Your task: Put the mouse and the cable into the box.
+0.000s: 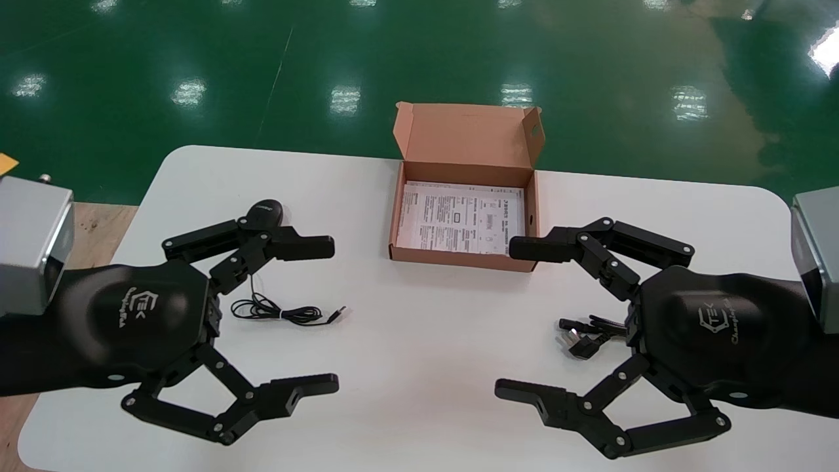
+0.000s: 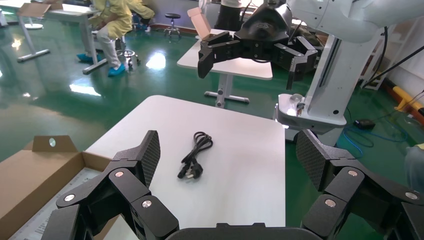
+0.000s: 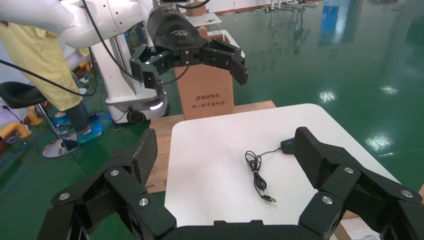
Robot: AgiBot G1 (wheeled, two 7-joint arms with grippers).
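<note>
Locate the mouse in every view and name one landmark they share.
Head view: mouse on the left of the white table, toward its far edge.
Left wrist view: not in it.
Right wrist view: mouse on the table, partly hidden.
Shared landmark: the white table.

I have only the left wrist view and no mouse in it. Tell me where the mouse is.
Observer: The head view shows the mouse on the white table, left of the box and just beyond the open left claw.
Operator: Give me its cord.
Observer: The cord lies loosely coiled, nearer the robot than the mouse, and its USB plug points toward the table's middle.
Operator: Report the box's far side.
Observer: The lid stands open and upright along the far edge.
</note>
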